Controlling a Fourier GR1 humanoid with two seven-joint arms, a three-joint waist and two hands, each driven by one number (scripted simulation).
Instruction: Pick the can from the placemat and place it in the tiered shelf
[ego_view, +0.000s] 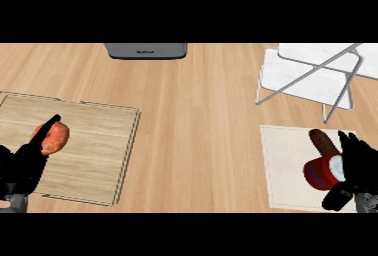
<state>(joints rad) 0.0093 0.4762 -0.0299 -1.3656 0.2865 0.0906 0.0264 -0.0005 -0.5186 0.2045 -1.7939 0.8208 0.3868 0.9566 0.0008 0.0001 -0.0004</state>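
- The can (319, 174), red with a pale end, lies on its side on the placemat (284, 165), at about 4 o'clock in the head view.
- The right hand (356, 165) is at the can's 3 o'clock side. It is spread wide, with fingers reaching past the can toward 12 o'clock and the thumb down at 6 o'clock. It brackets the can and is not curled round it; whether it touches the can I cannot tell.
- A brown oblong thing (322, 141) lies on the mat just beside the can, at its 12 o'clock.
- The step in hand looks like the grasp: the can is not yet lifted.
- The next move calls for closing round the can, lifting it clear of the brown thing, then carrying it toward 12 o'clock to the tiered shelf (310, 75), passing between its slanted wire legs.
- The left hand (22, 167) rests open at 8 o'clock, fingers up, over the wooden board (88, 145).
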